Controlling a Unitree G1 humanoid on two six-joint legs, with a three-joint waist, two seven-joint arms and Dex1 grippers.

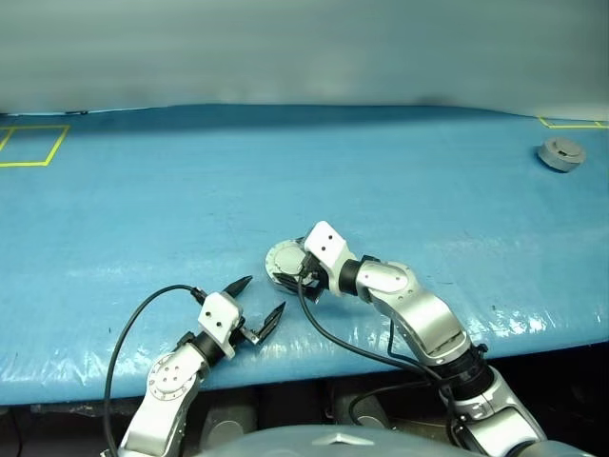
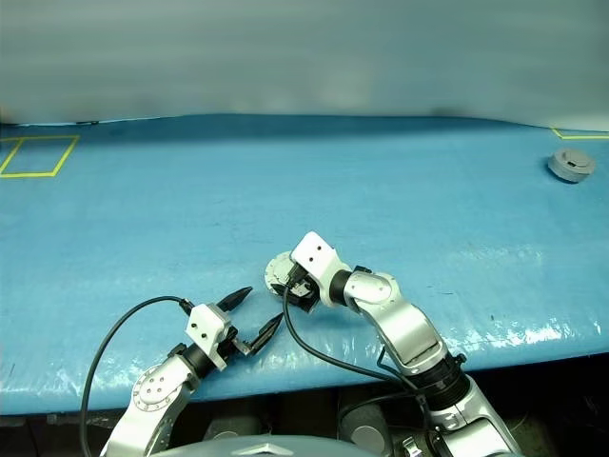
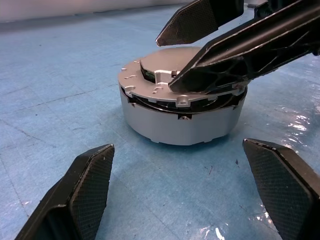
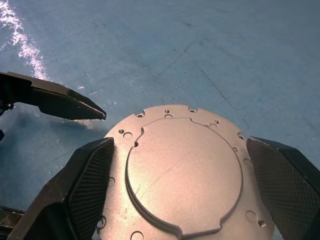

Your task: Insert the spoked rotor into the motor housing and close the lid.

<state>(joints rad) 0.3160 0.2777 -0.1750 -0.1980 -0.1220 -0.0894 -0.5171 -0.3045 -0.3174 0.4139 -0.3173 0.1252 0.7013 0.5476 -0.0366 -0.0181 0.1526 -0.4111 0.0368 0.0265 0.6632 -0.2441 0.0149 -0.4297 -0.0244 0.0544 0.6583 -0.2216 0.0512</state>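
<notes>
The right gripper [image 4: 185, 175] hangs spread wide over the grey lid [image 4: 182, 170]. The lid sits slightly askew on the motor housing [image 3: 180, 122]. The left gripper [image 1: 259, 303], also wide, waits near the table's front edge [image 1: 95, 376].

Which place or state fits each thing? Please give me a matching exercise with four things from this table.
Things:
1. lid
2. left gripper
3. grey part
4. tape square

Places or states:
A. far left of the table
B. on the housing, under the open right gripper
C. far right of the table
D. jaws open, near the front edge, apart from the housing

Pairs: 1-B, 2-D, 3-C, 4-A
</notes>
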